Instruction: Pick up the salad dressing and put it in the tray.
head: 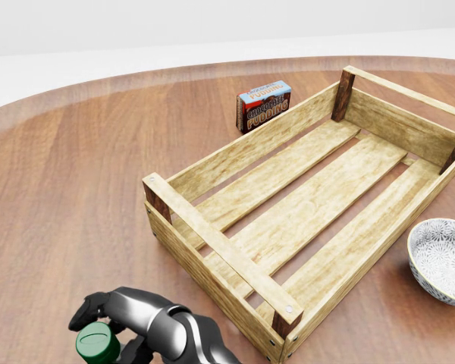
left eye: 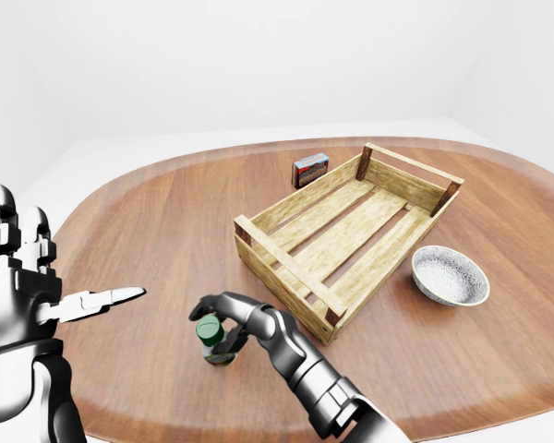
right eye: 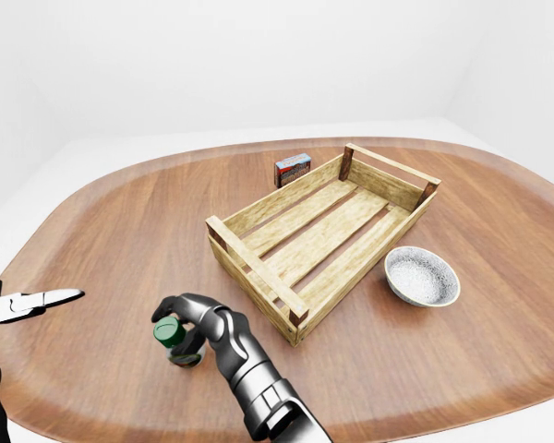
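Observation:
The salad dressing (left eye: 209, 332), a small bottle with a green cap, stands upright on the wooden table left of the tray's near corner. My right hand (left eye: 213, 330) comes in from the bottom and its fingers (left eye: 220, 304) curl round the bottle below the cap, with the thumb low on the bottle's right side. In the head view the cap (head: 97, 343) shows at the bottom edge beside the curled fingers. The wooden slatted tray (left eye: 283, 266) lies empty to the right. My left hand (left eye: 69, 277) is raised at the left edge, open, holding nothing.
A chocolate pudding box (left eye: 310, 170) stands just beyond the tray's far-left side. A patterned white bowl (left eye: 451, 275) sits right of the tray. The round wooden table's edge (left eye: 102, 426) curves well clear of the bottle.

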You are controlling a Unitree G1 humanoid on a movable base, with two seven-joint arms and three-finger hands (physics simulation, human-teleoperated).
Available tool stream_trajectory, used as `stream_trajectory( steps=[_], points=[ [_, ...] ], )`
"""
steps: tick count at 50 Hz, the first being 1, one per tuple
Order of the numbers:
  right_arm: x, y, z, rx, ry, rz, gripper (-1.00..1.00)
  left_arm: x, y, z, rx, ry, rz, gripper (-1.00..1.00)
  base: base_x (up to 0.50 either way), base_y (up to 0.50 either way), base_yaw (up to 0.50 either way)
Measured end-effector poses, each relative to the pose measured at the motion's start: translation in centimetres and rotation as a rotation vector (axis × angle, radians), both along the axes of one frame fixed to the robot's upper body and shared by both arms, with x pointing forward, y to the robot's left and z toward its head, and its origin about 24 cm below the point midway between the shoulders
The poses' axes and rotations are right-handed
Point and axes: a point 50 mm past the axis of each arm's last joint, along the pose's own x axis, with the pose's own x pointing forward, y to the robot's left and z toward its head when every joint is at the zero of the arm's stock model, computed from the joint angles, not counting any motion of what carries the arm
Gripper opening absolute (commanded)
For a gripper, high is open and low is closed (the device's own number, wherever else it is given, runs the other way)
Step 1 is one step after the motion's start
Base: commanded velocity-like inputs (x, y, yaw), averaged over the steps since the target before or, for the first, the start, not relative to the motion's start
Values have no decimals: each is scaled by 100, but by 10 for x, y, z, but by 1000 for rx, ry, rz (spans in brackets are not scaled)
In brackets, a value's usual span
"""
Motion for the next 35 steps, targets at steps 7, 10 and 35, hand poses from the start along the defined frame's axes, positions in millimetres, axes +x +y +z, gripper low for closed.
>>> stream_trajectory(
  steps=[7,10,35],
  points=[
    [-7,0,-5,-42,12,42,-100,1,-1,-1,-2,5,-5,100,0,0,0],
    [-9,0,-7,-68,6,60,-100,1,-2,-2,-2,8,-7,100,0,0,0],
    [8,3,26,-176,-142,145,-100,3,-5,-6,2,31,-26,100,0,0,0]
  ],
)
